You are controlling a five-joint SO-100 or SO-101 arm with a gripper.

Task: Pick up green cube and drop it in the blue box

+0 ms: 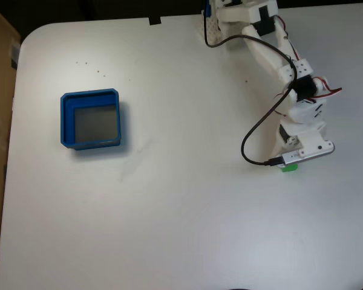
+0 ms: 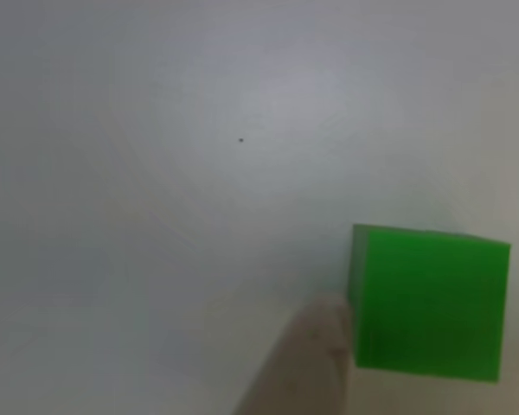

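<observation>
The green cube (image 2: 428, 303) is sitting flat on the white table (image 1: 169, 211), its faces equal, so it is showing no long axis; in the other view its edges are running slightly askew to the frame. That close view is showing one pale fingertip (image 2: 316, 359) touching the cube's left side. The fixed view is showing only a green sliver under the gripper (image 1: 293, 160), with the blue box (image 1: 65, 121) lying well apart at left. Whether the jaws are clenched, I cannot tell.
</observation>
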